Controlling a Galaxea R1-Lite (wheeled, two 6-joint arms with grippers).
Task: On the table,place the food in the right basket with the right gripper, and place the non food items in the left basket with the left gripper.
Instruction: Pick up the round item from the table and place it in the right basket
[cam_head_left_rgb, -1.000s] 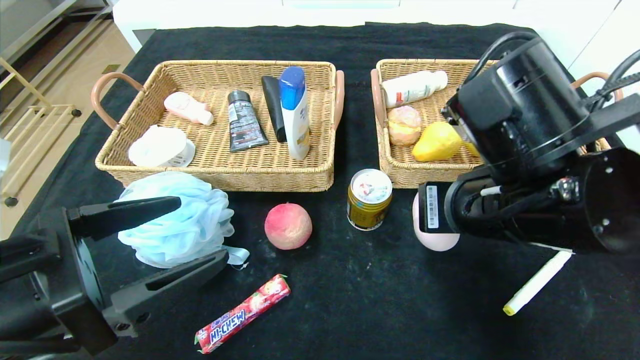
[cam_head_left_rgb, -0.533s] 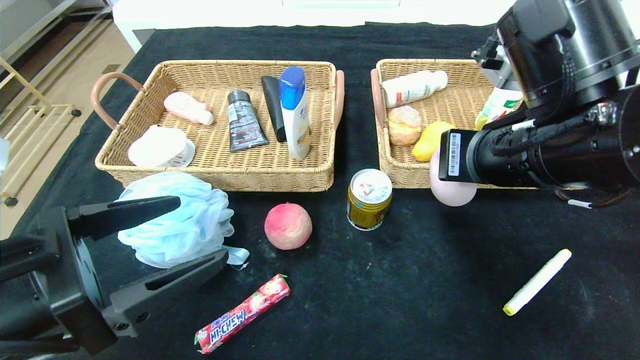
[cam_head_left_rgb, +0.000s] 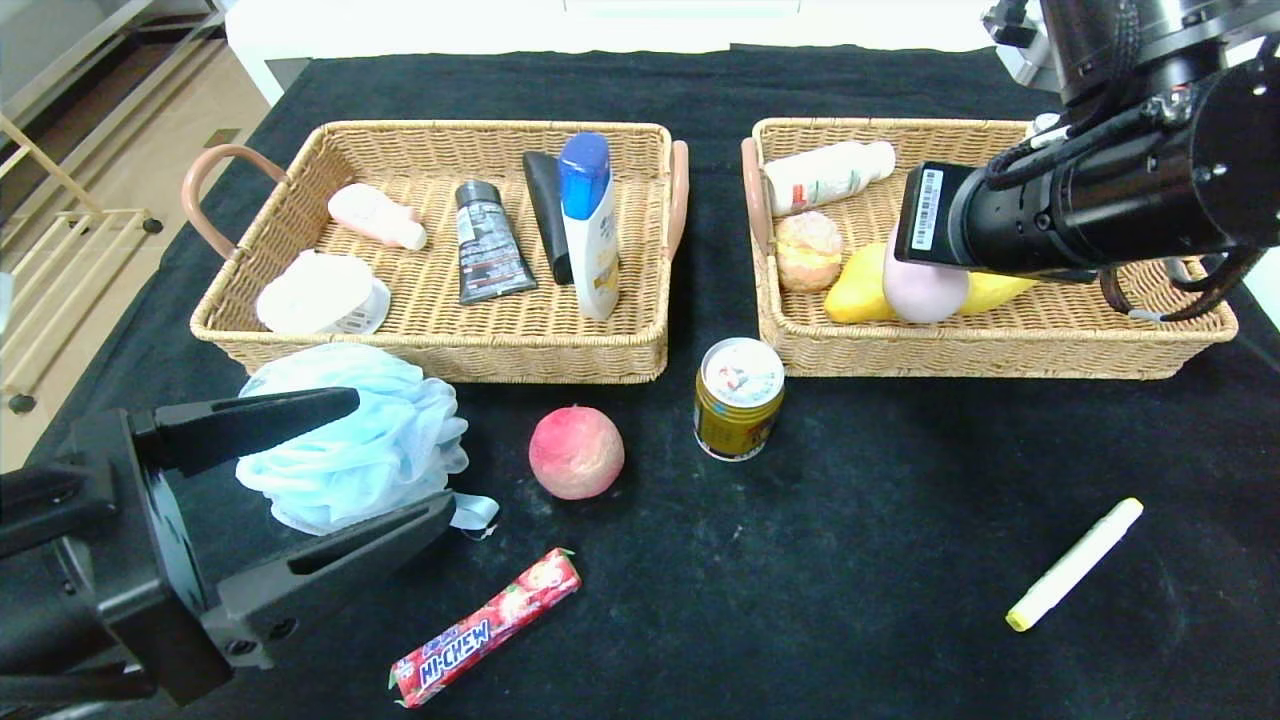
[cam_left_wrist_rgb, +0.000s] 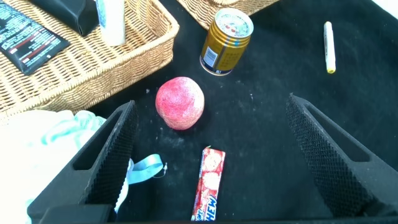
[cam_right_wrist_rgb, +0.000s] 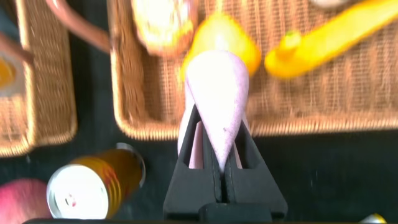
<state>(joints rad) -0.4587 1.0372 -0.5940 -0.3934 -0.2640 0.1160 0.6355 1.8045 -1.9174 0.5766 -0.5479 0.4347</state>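
My right gripper (cam_head_left_rgb: 922, 282) is shut on a pale pink soft food item (cam_head_left_rgb: 925, 292) and holds it over the front part of the right basket (cam_head_left_rgb: 1000, 352). The right wrist view shows that pink item (cam_right_wrist_rgb: 217, 87) pinched between the fingers, above the yellow fruit (cam_right_wrist_rgb: 224, 38). My left gripper (cam_head_left_rgb: 400, 455) is open at the near left, its left finger above the blue bath pouf (cam_head_left_rgb: 340, 450). On the cloth lie a peach (cam_head_left_rgb: 576, 452), a gold can (cam_head_left_rgb: 738, 398), a Hi-Chew stick (cam_head_left_rgb: 487, 628) and a yellow-tipped marker (cam_head_left_rgb: 1073, 564).
The left basket (cam_head_left_rgb: 440, 352) holds a pink bottle, a black tube, a blue-capped bottle (cam_head_left_rgb: 588, 225) and a white round tub. In the right basket are a white bottle (cam_head_left_rgb: 828, 175), a bun (cam_head_left_rgb: 808, 250) and yellow fruit (cam_head_left_rgb: 855, 292).
My right arm has lifted the pink item off the cloth and carried it back over the right basket's front wall. The left arm has stayed put.
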